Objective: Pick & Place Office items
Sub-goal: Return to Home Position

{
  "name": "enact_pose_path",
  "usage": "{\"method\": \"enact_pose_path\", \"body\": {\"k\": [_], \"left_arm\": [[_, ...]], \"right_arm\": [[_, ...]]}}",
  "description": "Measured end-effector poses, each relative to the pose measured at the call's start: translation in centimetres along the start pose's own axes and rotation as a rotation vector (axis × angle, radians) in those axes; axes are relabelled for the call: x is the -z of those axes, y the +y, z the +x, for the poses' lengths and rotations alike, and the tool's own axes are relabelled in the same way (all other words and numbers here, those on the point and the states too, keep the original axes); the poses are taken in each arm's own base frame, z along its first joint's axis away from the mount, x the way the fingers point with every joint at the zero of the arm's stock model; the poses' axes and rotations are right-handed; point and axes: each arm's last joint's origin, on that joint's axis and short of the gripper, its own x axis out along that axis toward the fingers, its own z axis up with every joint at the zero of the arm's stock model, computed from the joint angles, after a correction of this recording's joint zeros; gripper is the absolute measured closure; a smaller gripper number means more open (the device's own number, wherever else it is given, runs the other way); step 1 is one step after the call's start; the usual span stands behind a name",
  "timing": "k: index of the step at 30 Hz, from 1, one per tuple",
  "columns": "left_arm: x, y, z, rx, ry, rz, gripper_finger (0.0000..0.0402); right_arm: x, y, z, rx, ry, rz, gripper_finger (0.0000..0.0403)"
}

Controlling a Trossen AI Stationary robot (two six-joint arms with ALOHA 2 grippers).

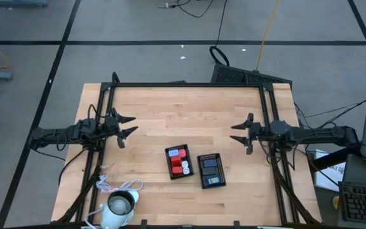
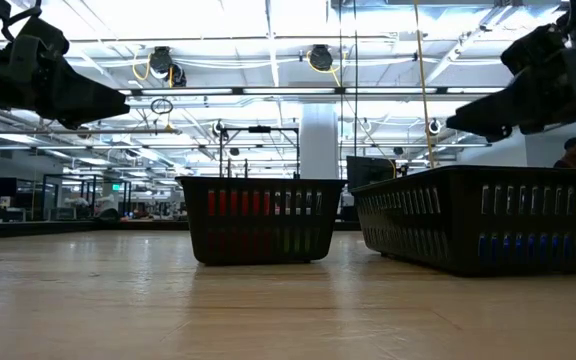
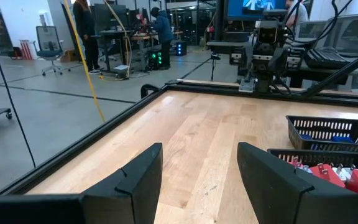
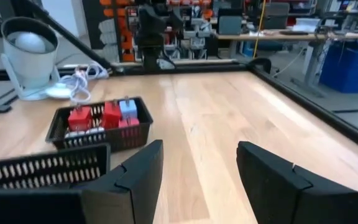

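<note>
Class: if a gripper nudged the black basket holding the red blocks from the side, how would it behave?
The basket would probably slide, not tip: it is wider than tall on a smooth table. Its slotted walls may flex slightly. Even with red blocks inside, it likely feels light.

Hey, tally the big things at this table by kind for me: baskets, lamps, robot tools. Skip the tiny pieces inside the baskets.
Black baskets: 2, the left basket and the right basket
White lamp with cord: 1
Robot tools: 2, the left tool and the right tool, both open and holding nothing
Total: 5
</note>
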Motion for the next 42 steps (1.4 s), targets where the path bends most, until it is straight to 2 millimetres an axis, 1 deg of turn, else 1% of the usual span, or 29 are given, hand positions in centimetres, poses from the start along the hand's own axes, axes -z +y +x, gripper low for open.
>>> {"method": "enact_pose_path", "body": {"k": [5,10,18,42], "left_arm": [[0.0,0.0,0.0,0.0,0.0,0.0,0.0192],[-0.01,0.0,0.0,0.0,0.0,0.0,0.0192],[-0.01,0.0,0.0,0.0,0.0,0.0,0.0192],[-0.01,0.0,0.0,0.0,0.0,0.0,0.0192]], "right_arm": [[0.22,-0.07,-0.77,-0.001,0.007,0.012,0.0206],[0.02,-0.1,-1.01,-0.004,-0.019,-0.012,0.0206],[0.01,-0.08,-0.93,-0.007,-0.018,0.026,0.0206],[-0.03,-0.08,-0.93,-0.006,-0.022,0.024,0.0206]]}}
